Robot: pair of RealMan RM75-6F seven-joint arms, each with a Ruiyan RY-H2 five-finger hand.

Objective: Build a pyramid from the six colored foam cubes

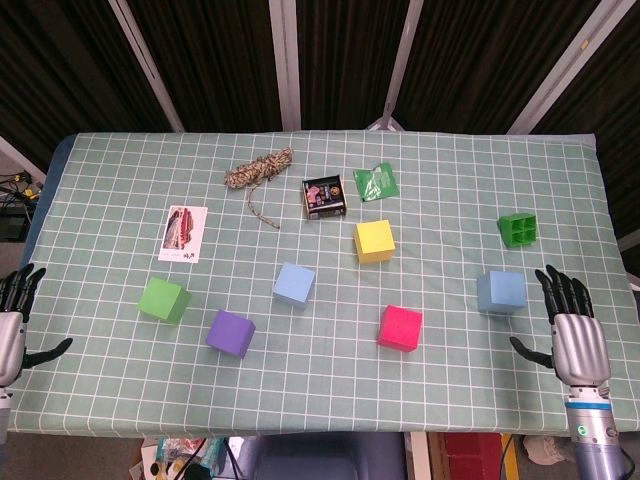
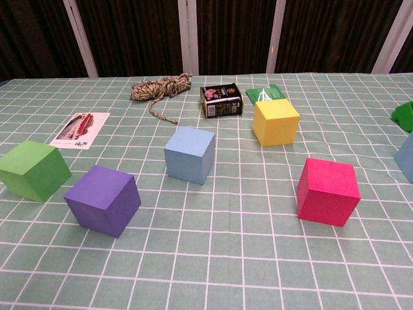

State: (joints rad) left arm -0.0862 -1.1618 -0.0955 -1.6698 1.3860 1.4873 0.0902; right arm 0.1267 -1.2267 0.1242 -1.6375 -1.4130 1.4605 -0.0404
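Dark slatted panels with pale metal struts stand behind a table (image 1: 120, 400) covered in a green cloth with a white grid.

From the head view I count six foam cubes, all lying singly, none stacked and none touching. A green cube (image 1: 164, 299) sits near the left, a purple cube (image 1: 230, 332) just to its right and nearer, a light blue cube (image 1: 294, 284) near the middle, a yellow cube (image 1: 374, 241) farther back, a pink cube (image 1: 400, 327) near the front, and a second blue cube (image 1: 501, 292) to the right. At the far side lie one bundle of twine (image 1: 258, 171), one small dark tin (image 1: 324, 197) and one green packet (image 1: 376, 182); the tin's writing is too small to read. One printed card (image 1: 183, 233) lies on the left, and one green four-cell tray (image 1: 518, 230), whose cells look bare, on the right. The left hand (image 1: 15, 320) hovers at the table's left edge, fingers spread and holding nothing. The right hand (image 1: 570, 325) hovers just right of the second blue cube, fingers wide apart, holding nothing.

From the chest view the green cube (image 2: 33, 170), purple cube (image 2: 103, 200), light blue cube (image 2: 189, 154), yellow cube (image 2: 275, 121) and pink cube (image 2: 327, 190) show whole; the second blue cube (image 2: 406, 157) and the tray (image 2: 404, 114) are cut by the right edge. The twine (image 2: 160, 87), the tin (image 2: 221, 101), lying on its side, the packet (image 2: 266, 94) and the card (image 2: 80, 129) sit farther back. The tin's label is still not legible. Neither hand shows here.
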